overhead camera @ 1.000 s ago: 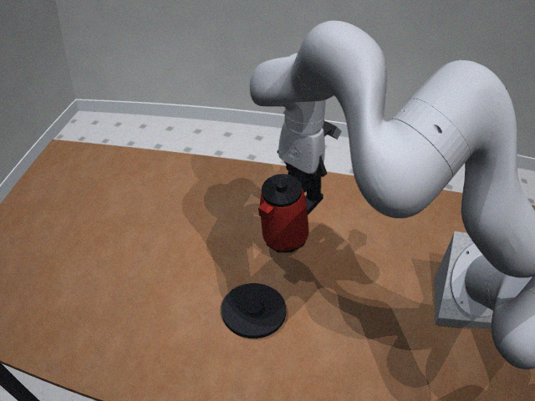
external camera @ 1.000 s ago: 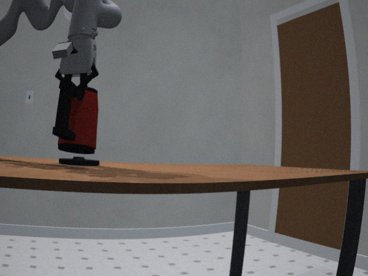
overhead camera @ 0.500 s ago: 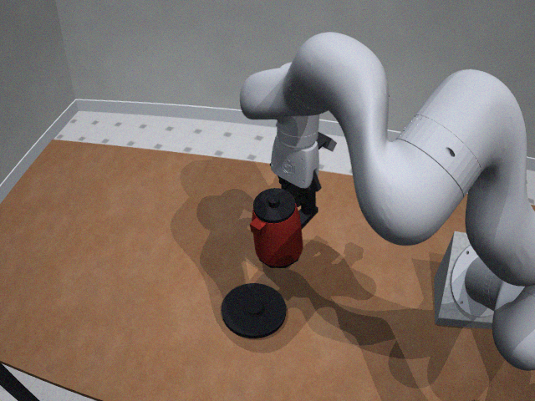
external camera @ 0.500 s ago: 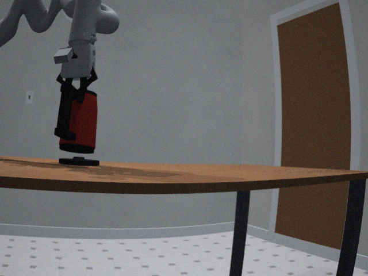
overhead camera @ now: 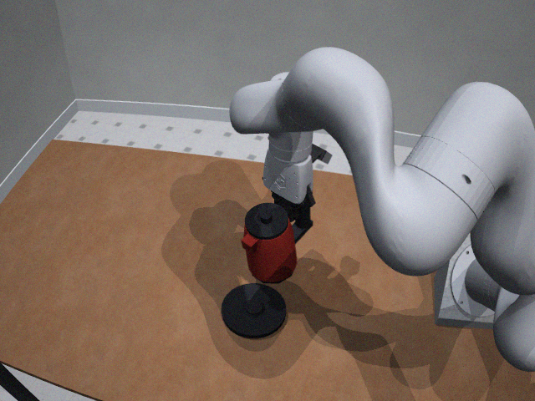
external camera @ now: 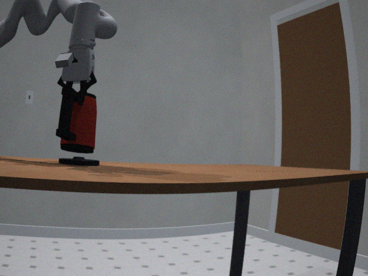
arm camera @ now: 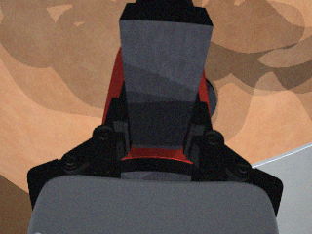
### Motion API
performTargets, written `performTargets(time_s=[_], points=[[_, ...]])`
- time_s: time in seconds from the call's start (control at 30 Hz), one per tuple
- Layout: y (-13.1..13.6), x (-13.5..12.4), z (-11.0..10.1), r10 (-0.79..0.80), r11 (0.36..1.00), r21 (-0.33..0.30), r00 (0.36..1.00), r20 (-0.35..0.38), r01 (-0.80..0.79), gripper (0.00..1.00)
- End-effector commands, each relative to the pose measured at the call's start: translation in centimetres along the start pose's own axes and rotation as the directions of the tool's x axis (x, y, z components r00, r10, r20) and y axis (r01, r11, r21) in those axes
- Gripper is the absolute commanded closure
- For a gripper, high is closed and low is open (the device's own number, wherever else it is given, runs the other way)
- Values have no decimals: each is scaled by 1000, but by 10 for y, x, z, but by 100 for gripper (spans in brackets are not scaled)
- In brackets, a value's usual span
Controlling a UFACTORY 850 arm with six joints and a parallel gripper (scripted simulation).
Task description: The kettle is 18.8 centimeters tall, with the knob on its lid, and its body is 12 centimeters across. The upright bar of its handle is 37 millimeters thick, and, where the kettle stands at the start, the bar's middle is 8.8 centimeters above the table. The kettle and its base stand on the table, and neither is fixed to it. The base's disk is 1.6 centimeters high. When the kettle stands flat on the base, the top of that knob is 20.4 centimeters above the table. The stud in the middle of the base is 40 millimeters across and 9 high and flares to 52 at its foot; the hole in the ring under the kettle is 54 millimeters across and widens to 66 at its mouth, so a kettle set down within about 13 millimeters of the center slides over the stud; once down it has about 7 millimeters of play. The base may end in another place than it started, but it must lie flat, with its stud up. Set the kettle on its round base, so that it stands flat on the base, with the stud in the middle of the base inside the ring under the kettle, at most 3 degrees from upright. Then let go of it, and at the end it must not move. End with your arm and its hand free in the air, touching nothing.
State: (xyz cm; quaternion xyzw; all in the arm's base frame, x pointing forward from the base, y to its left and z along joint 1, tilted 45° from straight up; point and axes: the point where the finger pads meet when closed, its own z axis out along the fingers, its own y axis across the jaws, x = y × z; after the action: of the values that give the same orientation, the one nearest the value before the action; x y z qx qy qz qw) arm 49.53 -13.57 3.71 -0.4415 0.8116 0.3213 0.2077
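Observation:
The red kettle [overhead camera: 271, 254] [external camera: 84, 121] with a black lid hangs in the air, a little tilted, its spout toward the left in the top view. My gripper [overhead camera: 301, 224] [external camera: 74, 95] [arm camera: 159, 97] is shut on its dark handle bar [external camera: 65, 115] [arm camera: 166, 78] from above. The black round base [overhead camera: 253, 309] [external camera: 78, 161] lies flat on the table with its stud [overhead camera: 253, 307] up. In the exterior view the kettle's bottom hangs a short way above the base, about over it. In the top view the kettle appears just behind the base. In the wrist view the handle hides most of the kettle.
The wooden table [overhead camera: 94, 241] [external camera: 207, 175] bears only the kettle's base and the arm's mount [overhead camera: 464, 297] at the right. The arm's big white links [overhead camera: 389, 172] arch over the table's right half. A door [external camera: 314, 118] is in the side wall at the right in the exterior view.

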Motion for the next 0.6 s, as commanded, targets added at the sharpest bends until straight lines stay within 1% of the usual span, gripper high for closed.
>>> performTargets(time_s=[0.0, 0.03, 0.47, 0.57], points=[[5, -15, -1, 0, 1000, 3, 1000, 0, 0, 100], [5, -15, -1, 0, 1000, 3, 1000, 0, 0, 100], [19, -53, -1, 0, 1000, 3, 1000, 0, 0, 100], [21, -58, -1, 0, 1000, 3, 1000, 0, 0, 100]])
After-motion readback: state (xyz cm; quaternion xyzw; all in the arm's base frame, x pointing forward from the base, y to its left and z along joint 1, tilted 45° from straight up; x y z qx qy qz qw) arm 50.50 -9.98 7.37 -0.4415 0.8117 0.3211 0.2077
